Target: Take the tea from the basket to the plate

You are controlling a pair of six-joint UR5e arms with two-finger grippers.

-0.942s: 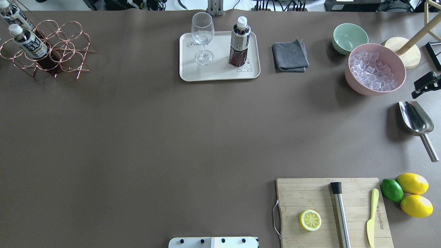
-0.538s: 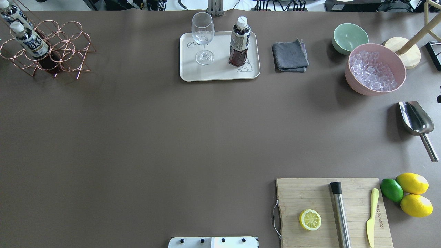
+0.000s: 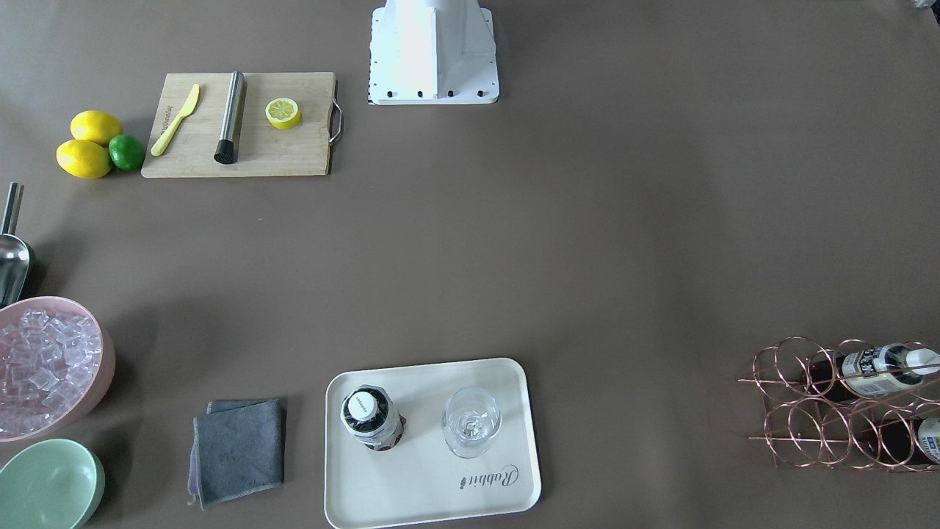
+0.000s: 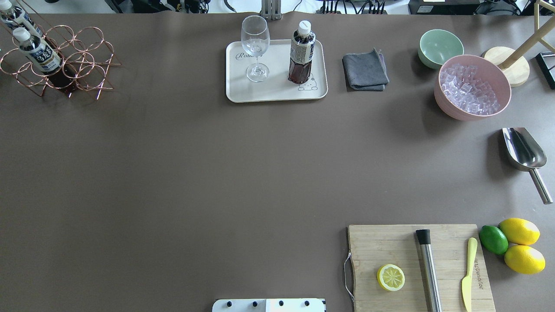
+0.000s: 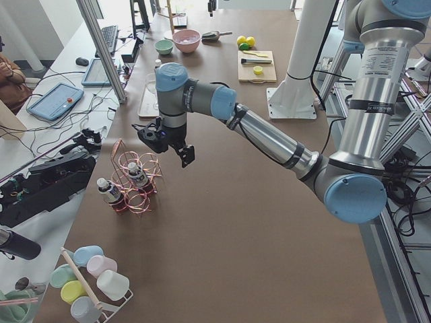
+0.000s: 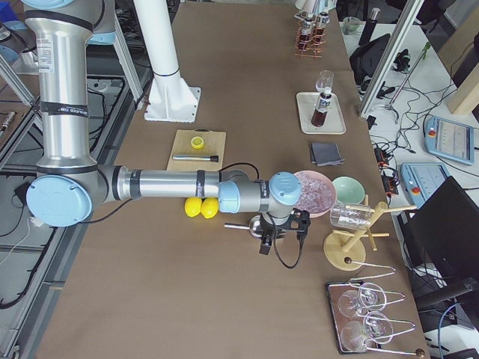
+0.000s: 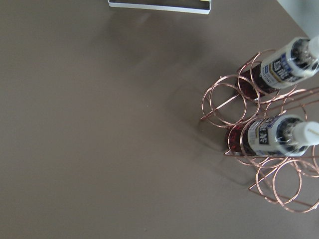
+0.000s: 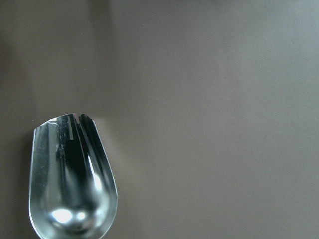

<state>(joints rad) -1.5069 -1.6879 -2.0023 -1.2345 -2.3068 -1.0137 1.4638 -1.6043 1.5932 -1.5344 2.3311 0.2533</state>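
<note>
One tea bottle stands upright on the cream plate, beside a clear wine glass; both also show in the front view, the bottle on the plate. Two more alike bottles sit in the copper wire basket at the far left corner. The left wrist view looks down on the basket and its bottles. My left gripper hangs above the table beside the basket; it is open. My right gripper hovers by the scoop; it is open.
A grey cloth, a green bowl and a pink bowl of ice stand right of the plate. A metal scoop lies at the right edge. A cutting board with lemon half, muddler and knife is at the front right, with lemons and a lime beside it.
The right gripper's dark tip at the overhead view's right edge has slid out of that view. The nearer bottle in the basket has shifted slightly.
</note>
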